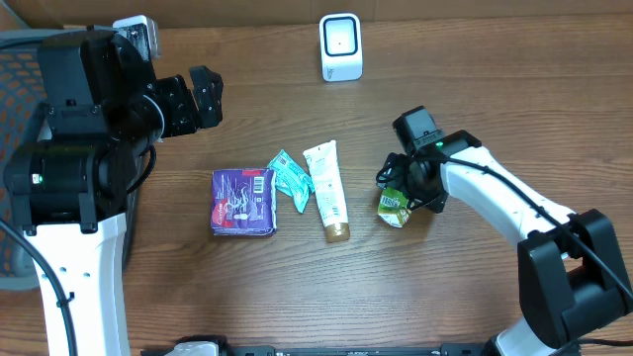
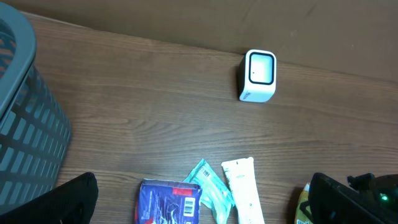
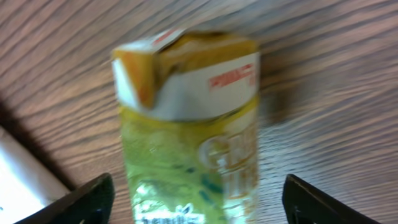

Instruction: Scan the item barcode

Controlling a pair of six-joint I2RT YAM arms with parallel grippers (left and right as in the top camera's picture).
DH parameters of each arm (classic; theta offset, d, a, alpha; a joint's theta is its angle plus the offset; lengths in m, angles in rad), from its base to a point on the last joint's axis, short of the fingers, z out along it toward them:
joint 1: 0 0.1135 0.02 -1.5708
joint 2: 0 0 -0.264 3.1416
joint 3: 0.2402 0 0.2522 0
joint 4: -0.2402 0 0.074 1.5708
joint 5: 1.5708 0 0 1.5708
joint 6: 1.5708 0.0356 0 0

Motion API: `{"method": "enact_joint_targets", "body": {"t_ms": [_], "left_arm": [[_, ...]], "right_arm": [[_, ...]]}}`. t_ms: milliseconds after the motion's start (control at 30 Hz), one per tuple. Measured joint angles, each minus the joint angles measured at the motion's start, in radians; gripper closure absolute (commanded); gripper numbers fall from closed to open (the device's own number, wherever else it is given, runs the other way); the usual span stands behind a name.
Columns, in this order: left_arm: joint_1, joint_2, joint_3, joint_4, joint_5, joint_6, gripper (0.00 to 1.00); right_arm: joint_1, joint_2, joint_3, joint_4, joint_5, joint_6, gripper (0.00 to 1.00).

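Left of the carton (image 1: pixel 394 208) lie tube (image 1: pixel 327 190), teal packet (image 1: pixel 290 178), purple pack (image 1: pixel 243 202).

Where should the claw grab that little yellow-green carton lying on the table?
Across the carton's body, below the folded top, coming straight down from above. It lies flat on the table, long sides exposed, and the right claw hangs open over it with a finger beyond each side.

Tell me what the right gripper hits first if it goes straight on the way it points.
The carton, lying dead ahead between the right gripper's open fingers; under it only the table. How near is unclear.
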Motion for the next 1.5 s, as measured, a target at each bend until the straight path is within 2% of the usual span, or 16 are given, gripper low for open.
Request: {"method": "enact_joint_targets", "body": {"t_ms": [133, 300, 400, 433, 500, 667, 733, 800, 867, 900, 1000, 1133, 1267, 1367, 1500], "left_arm": [[0.000, 0.000, 0.000, 0.000, 0.000, 0.000, 0.00], [0.000, 0.000, 0.000, 0.000, 0.000, 0.000, 0.01], [0.000, 0.000, 0.000, 0.000, 0.000, 0.000, 0.00], [0.000, 0.000, 0.000, 0.000, 0.000, 0.000, 0.00], [0.000, 0.000, 0.000, 0.000, 0.000, 0.000, 0.00], [0.000, 0.000, 0.000, 0.000, 0.000, 0.000, 0.00], [0.000, 0.000, 0.000, 0.000, 0.000, 0.000, 0.00], [0.000, 0.000, 0.000, 0.000, 0.000, 0.000, 0.01], [0.000, 0.000, 0.000, 0.000, 0.000, 0.000, 0.00], [0.000, 0.000, 0.000, 0.000, 0.000, 0.000, 0.00], [0.000, 0.000, 0.000, 0.000, 0.000, 0.000, 0.00], [0.000, 0.000, 0.000, 0.000, 0.000, 0.000, 0.00], [0.000, 0.000, 0.000, 0.000, 0.000, 0.000, 0.00], [0.000, 0.000, 0.000, 0.000, 0.000, 0.000, 0.00], [0.000, 0.000, 0.000, 0.000, 0.000, 0.000, 0.00]], "right_arm": [[0.043, 0.000, -0.009, 0.009, -0.013, 0.019, 0.19], [0.054, 0.001, -0.028, 0.008, -0.018, 0.035, 0.28], [0.053, 0.001, -0.030, 0.014, -0.020, 0.043, 0.40], [0.053, 0.003, -0.030, 0.014, -0.020, 0.043, 0.49], [0.053, 0.014, -0.030, 0.020, -0.020, 0.051, 0.58], [0.053, 0.021, -0.030, 0.024, -0.031, 0.029, 0.72], [0.052, 0.021, -0.030, 0.023, -0.032, 0.014, 0.75], [0.050, 0.021, -0.027, 0.016, -0.034, -0.006, 0.73], [0.044, 0.021, -0.025, 0.012, -0.040, -0.033, 0.61], [0.039, 0.021, -0.021, 0.006, -0.039, -0.063, 0.50], [0.024, 0.027, 0.015, -0.014, -0.072, -0.180, 0.39], [0.008, 0.031, 0.140, -0.073, -0.160, -0.329, 0.35], [-0.050, 0.030, 0.246, -0.180, -0.218, -0.378, 0.27], [-0.145, 0.030, 0.248, -0.214, -0.271, -0.394, 0.20], [-0.301, 0.030, 0.177, -0.158, -0.401, -0.459, 0.18]]}}
